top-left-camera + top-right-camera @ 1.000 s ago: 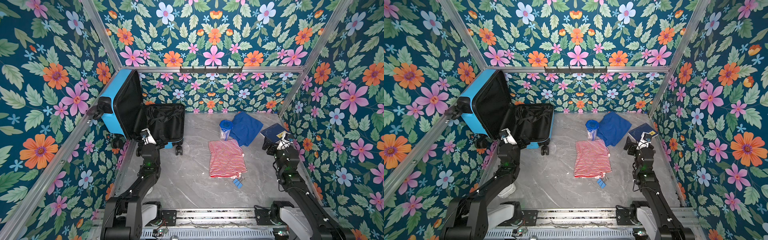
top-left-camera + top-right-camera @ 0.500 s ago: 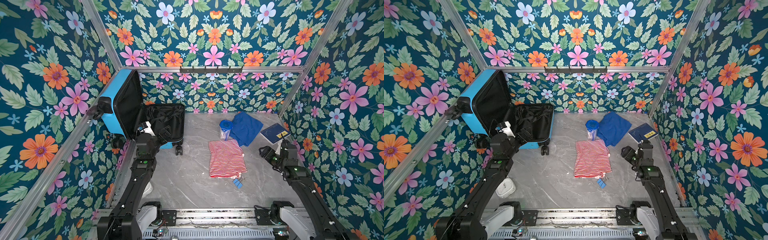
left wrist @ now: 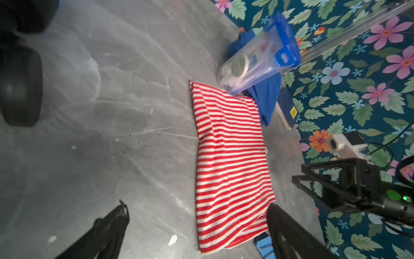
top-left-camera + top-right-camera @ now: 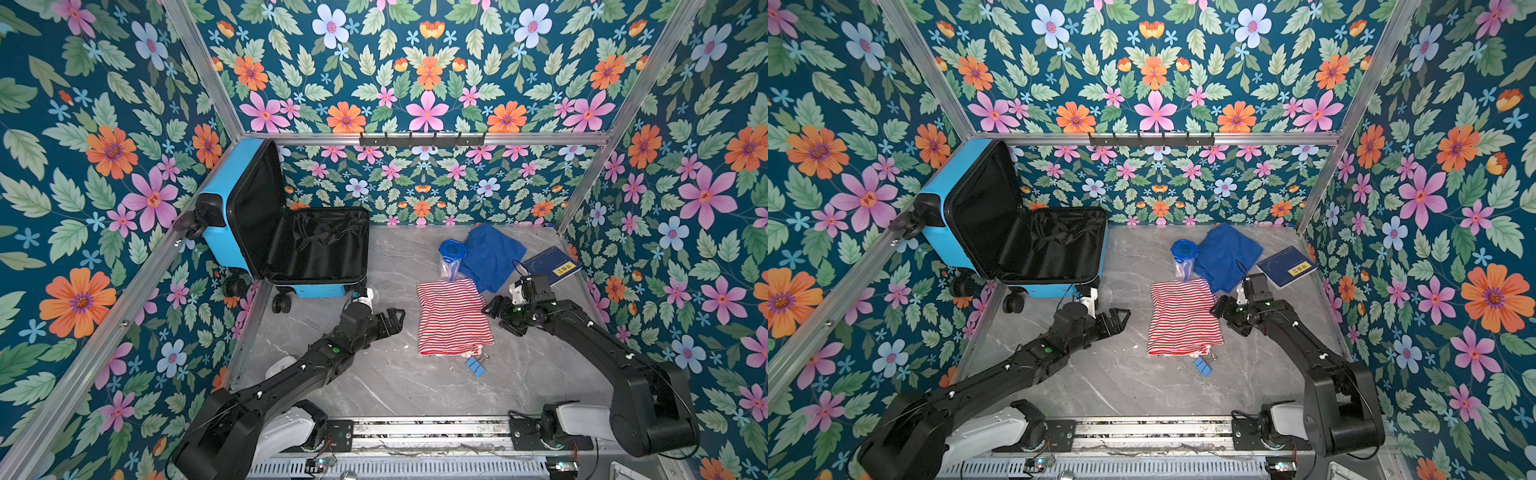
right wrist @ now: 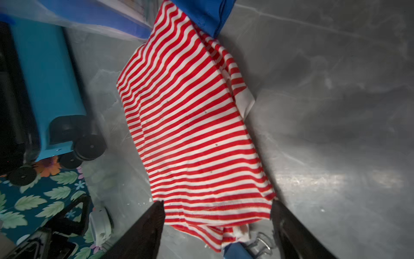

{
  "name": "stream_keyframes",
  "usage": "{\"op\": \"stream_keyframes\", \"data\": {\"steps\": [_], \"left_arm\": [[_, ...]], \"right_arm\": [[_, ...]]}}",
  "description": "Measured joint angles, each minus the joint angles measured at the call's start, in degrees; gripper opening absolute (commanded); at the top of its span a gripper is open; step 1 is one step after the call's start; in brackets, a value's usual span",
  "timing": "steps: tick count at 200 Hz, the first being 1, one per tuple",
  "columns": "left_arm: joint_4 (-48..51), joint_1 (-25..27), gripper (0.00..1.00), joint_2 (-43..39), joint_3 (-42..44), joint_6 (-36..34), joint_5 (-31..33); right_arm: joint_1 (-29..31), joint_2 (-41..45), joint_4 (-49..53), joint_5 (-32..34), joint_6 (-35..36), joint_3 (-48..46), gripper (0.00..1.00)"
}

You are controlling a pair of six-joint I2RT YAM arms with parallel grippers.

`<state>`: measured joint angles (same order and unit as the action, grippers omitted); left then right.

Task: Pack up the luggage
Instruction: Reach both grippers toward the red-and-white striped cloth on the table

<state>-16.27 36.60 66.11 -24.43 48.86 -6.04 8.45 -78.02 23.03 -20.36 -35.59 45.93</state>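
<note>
Luggage [image 4: 220,232]: open, lid upright, 10 o'clock from striped cloth [image 4: 451,318].
Left gripper [image 4: 398,321]: jaws wide, empty, cloth's 9 o'clock.
Right gripper [image 4: 500,319]: jaws apart, empty, cloth's 3 o'clock.

- 1x suitcase [image 4: 1017,237]: sky-blue shell, blk lining, open. Base flat on table [image 4: 1142,390] at back left, lid up vs left wall, wheels toward front.
- 1x striped cloth [image 4: 1183,318]: red/white, folded flat, mid-table.
- 1x blue cloth [image 4: 1225,255]: rumpled, behind striped cloth to the right, touching its back corner.
- 1x jar [image 4: 1183,259]: clear w/ blue lid, upright, just left of blue cloth.
- 1x book [image 4: 1285,266]: dark blue w/ yellow label, flat, near right wall.
- Clips [image 4: 1202,365]: blue, at striped cloth's front edge.
- Left tool [image 4: 1121,321]: jaws apart, empty, just left of striped cloth.
- Right tool [image 4: 1225,318]: jaws apart, at striped cloth's right edge; contact can't tell.
</note>
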Motion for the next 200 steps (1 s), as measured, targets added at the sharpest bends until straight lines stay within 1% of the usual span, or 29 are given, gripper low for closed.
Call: {"op": "stream_keyframes", "data": {"steps": [21, 45, 80, 95, 114, 129, 150, 174, 200], "left_arm": [[-6.03, 0.57, 1.00, 5.97, 1.01, 3.67, 0.00], [-12.39, 0.90, 1.00, 10.80, 1.46, 6.80, -1.86], [-17.16, 0.94, 1.00, 11.74, 2.16, 9.31, -2.91], [-17.31, 0.94, 1.00, 10.82, 2.32, 9.42, -2.91], [-16.15, 0.83, 1.00, 8.55, 2.27, 9.29, -2.43], [-14.64, 0.37, 1.00, 6.64, 2.23, 8.87, -1.66], [-11.61, -1.09, 1.00, 3.58, 2.27, 7.78, -0.68], [-7.45, -2.97, 1.00, -0.70, 2.56, 6.43, 0.15], [-3.56, -4.76, 1.00, -5.53, 3.21, 4.94, 0.74]], "right_arm": [[0.13, -6.19, 0.22, 1.68, 2.16, 3.69, 0.76], [0.22, -12.83, 0.76, 3.02, 4.61, 7.80, 0.76], [0.26, -19.21, 0.48, 3.69, 6.51, 10.78, 0.73], [0.63, -20.72, 0.55, 3.61, 6.99, 11.67, 0.69], [2.05, -22.45, -0.20, 3.21, 7.26, 13.07, 0.58], [3.45, -23.69, -0.70, 2.95, 7.06, 13.97, 0.48], [5.75, -24.57, -1.40, 2.86, 6.03, 14.56, 0.39], [9.16, -24.35, -1.22, 3.34, 4.48, 14.27, 0.32], [14.91, -23.47, -0.37, 4.07, 2.47, 14.12, 0.28]]}}
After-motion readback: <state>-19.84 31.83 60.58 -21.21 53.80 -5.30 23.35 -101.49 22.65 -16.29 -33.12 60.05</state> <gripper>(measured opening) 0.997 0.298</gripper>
